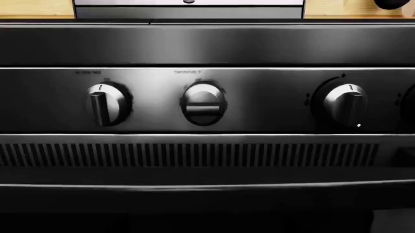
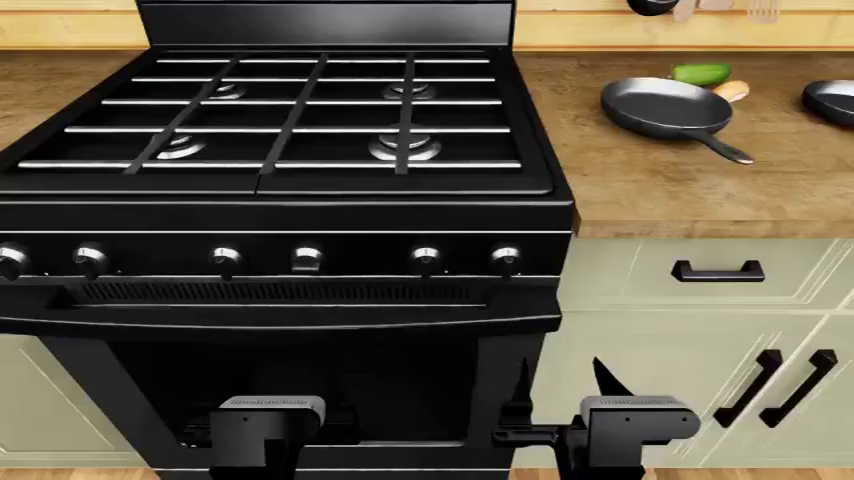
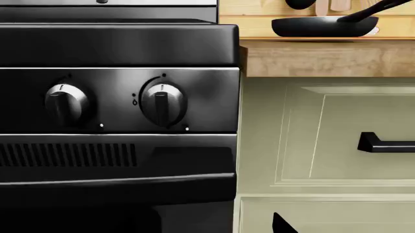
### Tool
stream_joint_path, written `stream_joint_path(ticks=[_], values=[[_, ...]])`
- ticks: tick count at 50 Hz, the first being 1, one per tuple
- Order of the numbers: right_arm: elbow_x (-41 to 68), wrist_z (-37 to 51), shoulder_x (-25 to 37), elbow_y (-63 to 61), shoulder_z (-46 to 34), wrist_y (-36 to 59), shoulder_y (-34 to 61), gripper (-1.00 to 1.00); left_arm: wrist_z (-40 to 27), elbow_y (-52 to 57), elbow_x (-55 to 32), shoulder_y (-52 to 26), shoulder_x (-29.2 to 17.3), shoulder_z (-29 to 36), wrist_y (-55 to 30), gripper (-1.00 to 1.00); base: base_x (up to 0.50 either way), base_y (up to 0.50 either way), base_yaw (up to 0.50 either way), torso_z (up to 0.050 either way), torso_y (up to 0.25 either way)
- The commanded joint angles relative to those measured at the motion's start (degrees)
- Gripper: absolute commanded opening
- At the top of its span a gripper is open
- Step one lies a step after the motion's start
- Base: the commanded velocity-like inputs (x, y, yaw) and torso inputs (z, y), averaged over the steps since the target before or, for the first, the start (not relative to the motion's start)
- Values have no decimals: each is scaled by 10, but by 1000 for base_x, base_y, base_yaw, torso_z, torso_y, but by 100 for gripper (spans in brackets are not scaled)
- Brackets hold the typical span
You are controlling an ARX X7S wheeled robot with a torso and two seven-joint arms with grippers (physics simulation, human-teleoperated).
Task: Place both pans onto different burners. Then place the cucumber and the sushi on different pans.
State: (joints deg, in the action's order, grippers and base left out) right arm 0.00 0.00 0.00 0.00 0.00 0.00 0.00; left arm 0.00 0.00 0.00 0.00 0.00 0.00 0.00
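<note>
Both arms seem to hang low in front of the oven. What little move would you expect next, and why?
Probably the right arm lifting toward the nearer pan on the wooden counter. Both pans sit off the stove, all four burners are bare, and the right gripper hangs low by the oven door, nearer that side.

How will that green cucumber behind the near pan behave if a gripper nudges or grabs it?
The cucumber is a stubby cylinder with rounded ends lying on the flat counter, so a nudge will probably roll it. Its smooth, glossy skin may slip in a pinch. It lies close behind the pan, which may block an approach from the front.
</note>
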Motion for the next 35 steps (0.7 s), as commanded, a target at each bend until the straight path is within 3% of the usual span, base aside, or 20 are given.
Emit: stream_joint_path(ticks=[1,13,35], values=[[-2,8,10,11,-21,-3,4,100,-3,-12,-3,-5,-12,17,2,100,0,0,0,0,0],[-21,41,30,30,-58,-31,0,100,-8,-35,-26,-8,-30,41,22,100,0,0,0,0,0],[3,59,45,30,-76,-21,1,100,-22,-28,-37,-7,-47,66,15,100,0,0,0,50,0]])
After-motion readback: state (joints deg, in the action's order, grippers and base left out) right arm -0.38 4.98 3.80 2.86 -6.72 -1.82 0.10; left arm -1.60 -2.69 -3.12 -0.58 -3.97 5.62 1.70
